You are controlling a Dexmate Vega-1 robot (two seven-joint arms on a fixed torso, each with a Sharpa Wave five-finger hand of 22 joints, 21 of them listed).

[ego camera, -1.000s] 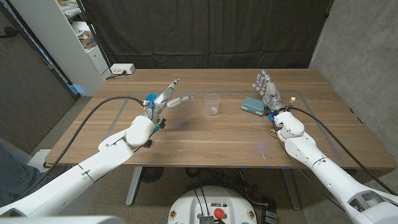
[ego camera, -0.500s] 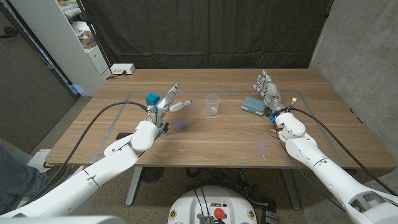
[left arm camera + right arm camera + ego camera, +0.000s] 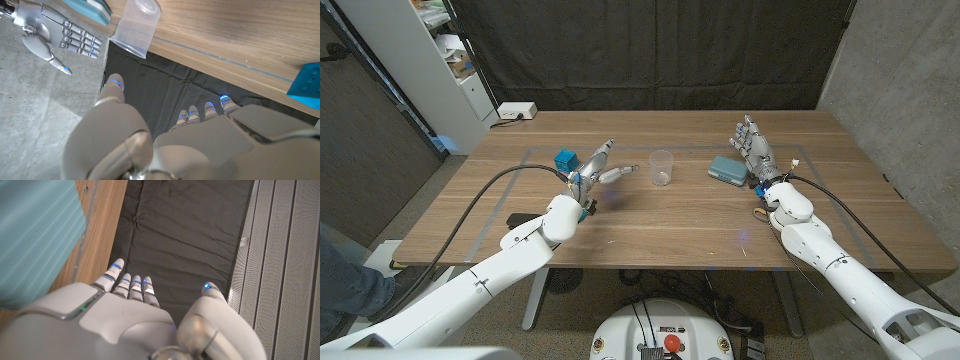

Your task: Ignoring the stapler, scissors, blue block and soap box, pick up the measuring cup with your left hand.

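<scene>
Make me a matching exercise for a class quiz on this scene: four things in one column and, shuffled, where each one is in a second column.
Things:
1. measuring cup
2. blue block
3. soap box
4. left robot hand

Places:
A. beside the right robot hand
B. middle of the table, upright
C. between the block and the cup, fingers spread
D. on the left robot hand's far-left side

Pairs: 1-B, 2-D, 3-A, 4-C
</scene>
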